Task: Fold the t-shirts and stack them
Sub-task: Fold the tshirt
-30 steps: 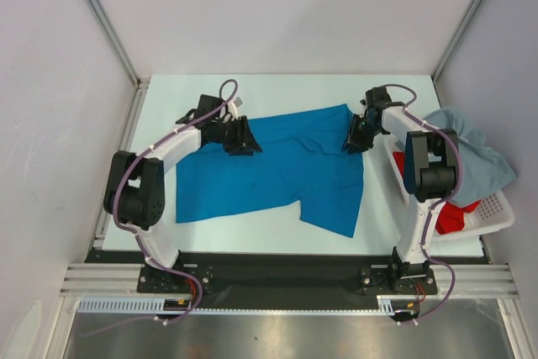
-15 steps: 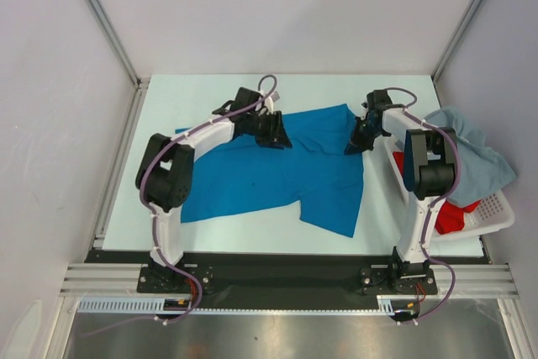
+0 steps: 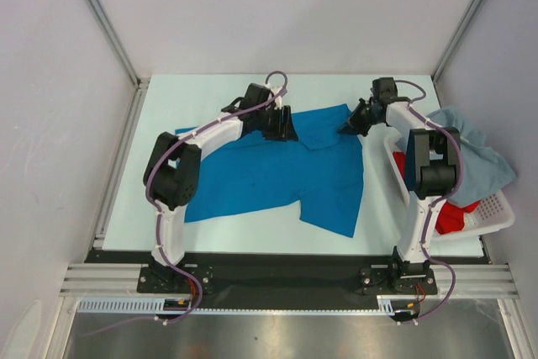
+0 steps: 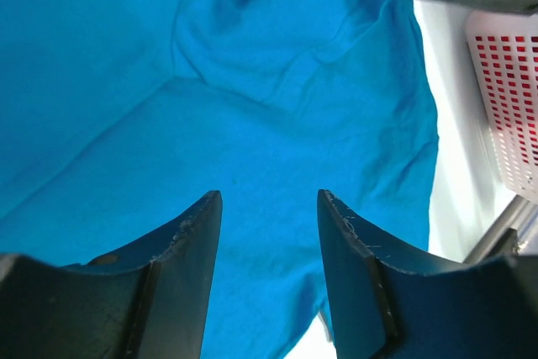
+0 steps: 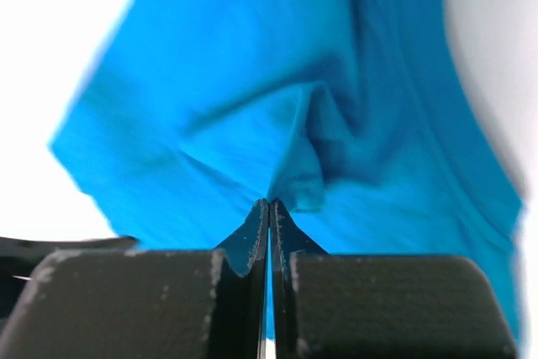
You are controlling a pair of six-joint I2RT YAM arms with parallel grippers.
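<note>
The bright blue t-shirt (image 3: 277, 170) lies spread on the table, and it also fills the left wrist view (image 4: 252, 81) and the right wrist view (image 5: 252, 98). My left gripper (image 3: 288, 128) is open above the shirt's far edge, jaws apart with cloth showing between them (image 4: 269, 208). My right gripper (image 3: 346, 127) is shut on a pinch of cloth near the shirt's far right corner (image 5: 271, 201), lifting it into a peak. The pale grey-blue t-shirt (image 3: 475, 153) drapes over the basket. The red t-shirt (image 3: 450, 216) lies in the basket.
A white slatted basket (image 3: 496, 218) stands at the table's right edge, seen also in the left wrist view (image 4: 508, 98). Grey walls and metal posts enclose the table. The black rail runs along the near edge.
My left arm has swung right along the shirt's far edge, from its left part to about its middle. My right gripper has moved up and back, drawing a fold of the shirt with it.
</note>
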